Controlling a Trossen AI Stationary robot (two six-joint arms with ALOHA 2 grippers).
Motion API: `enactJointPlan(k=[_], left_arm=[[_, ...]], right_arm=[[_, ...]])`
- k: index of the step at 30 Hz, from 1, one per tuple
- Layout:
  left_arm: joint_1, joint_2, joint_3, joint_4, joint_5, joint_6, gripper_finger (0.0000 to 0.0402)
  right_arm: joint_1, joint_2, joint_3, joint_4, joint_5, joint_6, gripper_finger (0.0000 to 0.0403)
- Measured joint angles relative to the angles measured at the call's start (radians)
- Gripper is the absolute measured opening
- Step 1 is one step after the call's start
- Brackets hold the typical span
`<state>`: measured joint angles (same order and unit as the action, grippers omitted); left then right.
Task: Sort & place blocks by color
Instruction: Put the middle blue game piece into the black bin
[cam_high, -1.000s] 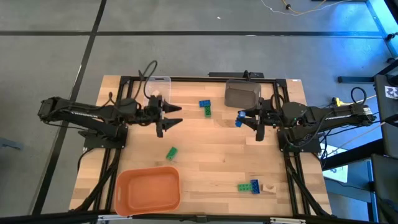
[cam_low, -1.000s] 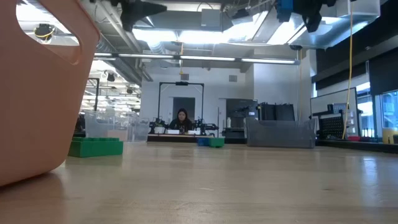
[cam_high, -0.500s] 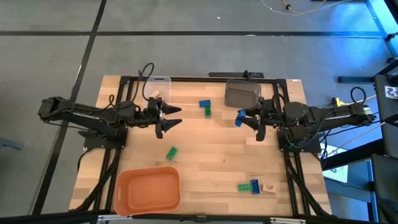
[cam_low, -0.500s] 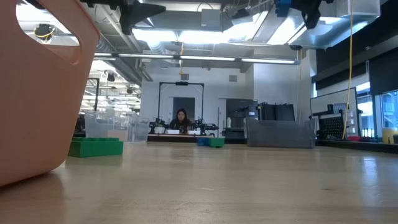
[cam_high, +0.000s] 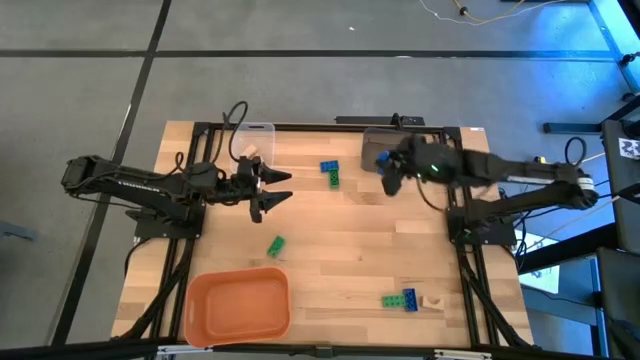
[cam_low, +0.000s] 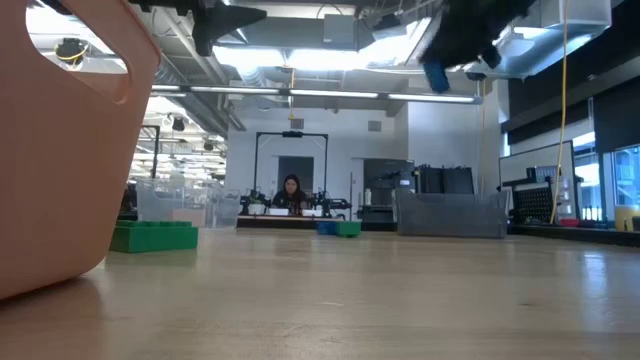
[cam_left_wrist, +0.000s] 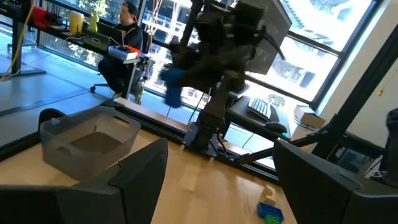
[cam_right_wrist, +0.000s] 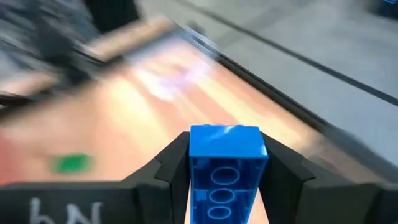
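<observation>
I swung the right tool (cam_high: 384, 166), clamped on a small blue studded brick (cam_right_wrist: 225, 163), away to the far-side grey bin (cam_high: 372, 143), ready for a drop; a second before it hung nearer the front. My left tool (cam_high: 283, 186) hovered open, empty, mid-surface.

Orange bin (cam_high: 238, 305) sits at the desk's (cam_high: 330, 225) near-left corner; grey bin (cam_high: 378, 148) and clear bin (cam_high: 252, 139) along the far edge.
</observation>
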<state>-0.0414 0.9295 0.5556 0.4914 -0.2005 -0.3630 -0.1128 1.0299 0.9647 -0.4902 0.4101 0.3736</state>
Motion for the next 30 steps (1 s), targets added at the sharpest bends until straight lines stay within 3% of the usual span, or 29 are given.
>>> enactJointPlan(k=[5, 13, 22, 30], left_arm=[[0.000, 0.000, 0.000, 0.000, -0.015, -0.001, 0.0282], [0.000, 0.000, 0.000, 0.000, -0.033, -0.001, 0.0282], [0.000, 0.000, 0.000, 0.000, -0.079, 0.004, 0.0282], [0.000, 0.000, 0.000, 0.000, -0.079, 0.005, 0.0282]], right_arm=[[-0.211, 0.158, 0.107, -0.209, -0.008, -0.104, 0.0141], [-0.466, 0.392, 0.110, -0.213, -0.106, -0.170, 0.0144], [-0.571, 0.609, 0.109, -0.139, -0.202, -0.093, 0.0150], [-0.577, 0.657, 0.108, -0.102, -0.248, -0.067, 0.0178]])
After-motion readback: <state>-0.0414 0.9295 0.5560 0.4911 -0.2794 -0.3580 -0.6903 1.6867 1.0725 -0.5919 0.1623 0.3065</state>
